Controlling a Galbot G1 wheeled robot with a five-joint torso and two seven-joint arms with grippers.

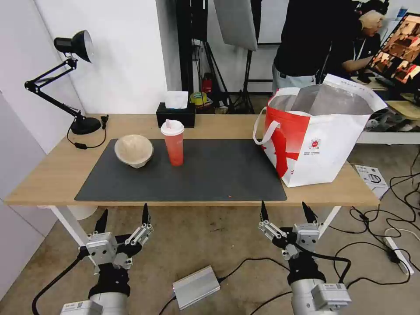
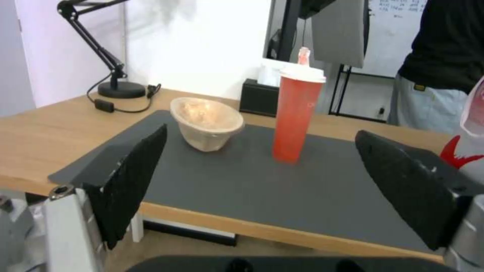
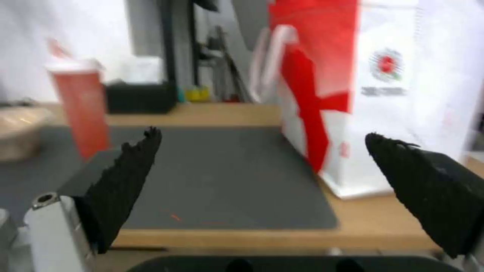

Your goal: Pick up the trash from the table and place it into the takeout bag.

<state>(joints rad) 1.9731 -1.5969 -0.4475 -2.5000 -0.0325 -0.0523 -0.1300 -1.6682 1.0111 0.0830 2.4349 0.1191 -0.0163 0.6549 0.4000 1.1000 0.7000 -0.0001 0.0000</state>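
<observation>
Left hand [image 1: 124,217] – ridged black fingers apart

The left tool [image 1: 123,217] carries two black, tapered, pointed fingers [image 2: 132,177] with a finely ribbed inner face. Each finger mounts on a silver-grey metal block; a round socket-head screw is visible on one block. The wrist is a black collar above a light grey cylindrical forearm, with a black cable routed alongside. The right tool [image 1: 285,212] is identical in build: black serrated fingers [image 3: 118,187], silver-grey blocks, black collar, a grey forearm, black looping cable.
</observation>
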